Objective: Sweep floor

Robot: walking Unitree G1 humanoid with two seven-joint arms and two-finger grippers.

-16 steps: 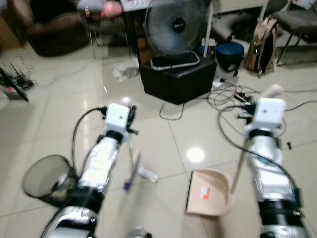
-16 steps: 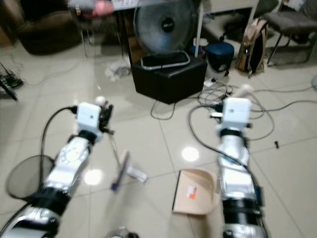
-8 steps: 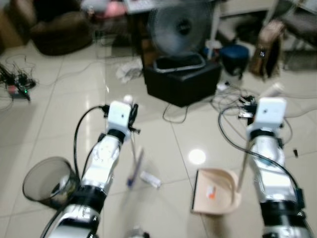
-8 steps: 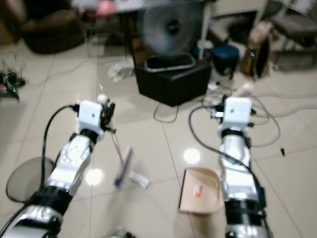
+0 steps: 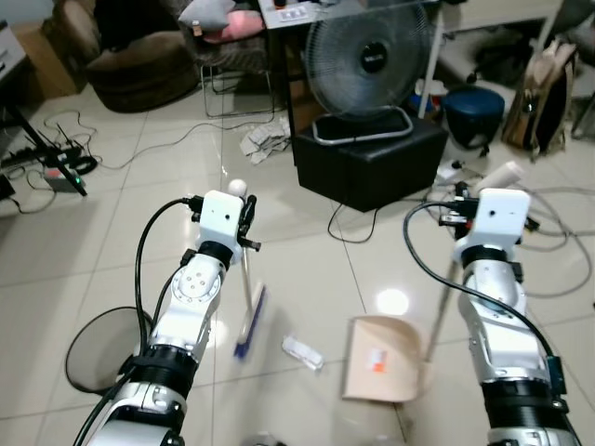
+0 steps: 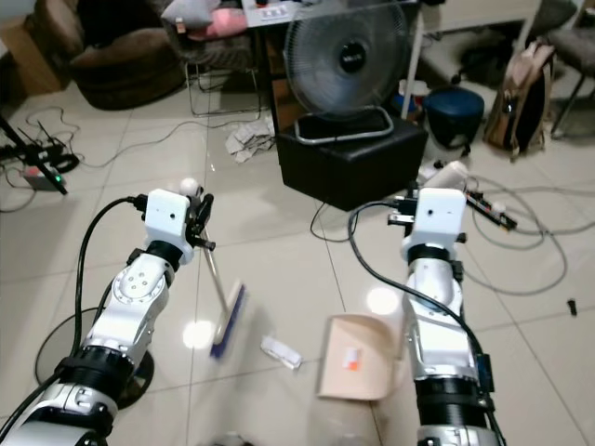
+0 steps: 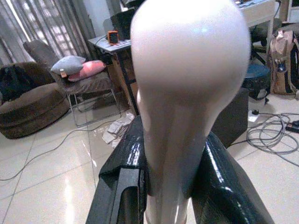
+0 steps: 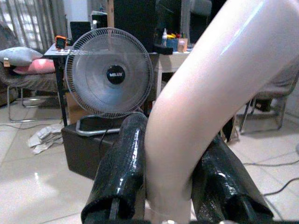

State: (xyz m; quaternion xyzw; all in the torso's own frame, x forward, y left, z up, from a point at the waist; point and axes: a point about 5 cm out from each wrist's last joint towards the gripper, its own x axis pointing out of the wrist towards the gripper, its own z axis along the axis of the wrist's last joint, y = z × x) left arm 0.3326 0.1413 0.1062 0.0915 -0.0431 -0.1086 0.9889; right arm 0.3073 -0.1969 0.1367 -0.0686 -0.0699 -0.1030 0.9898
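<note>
1. Here, left gripper [image 7: 170, 172] clamped on the pale knobbed top of the broom [image 5: 249, 316]; black fingers [image 7: 120, 186] pressed against both sides of the handle, no gap to be seen.
2. Likewise, right gripper [image 8: 175, 186] closed around the curved pale handle of the dustpan [image 5: 381, 370], a finger hugging each flank.
3. Broom shaft slanting down from the left gripper to a blue-edged brush head hanging just above the tiled floor [image 5: 84, 251], long axis of the head running roughly away from the robot, tilted slightly.
4. Small white scrap of litter [image 5: 303, 352] lying flat on the floor between brush head and dustpan, just beside neither, somewhat nearer the pan's open mouth.
5. Dustpan tray hanging above the floor, mouth facing toward the robot's left, straight at the litter and the broom.
6. Key relation: litter to the right of the brush head, pan farther right along the same line; likely a short rightward stroke by the left arm, the nearer one to the litter's far side, with the right arm merely bracing the pan.
7. Dark round bin [image 5: 102, 348] by the left elbow; fan [image 5: 372, 60] on a black box and loose cables [image 5: 548, 251] beyond, well apart from the sweep path.
</note>
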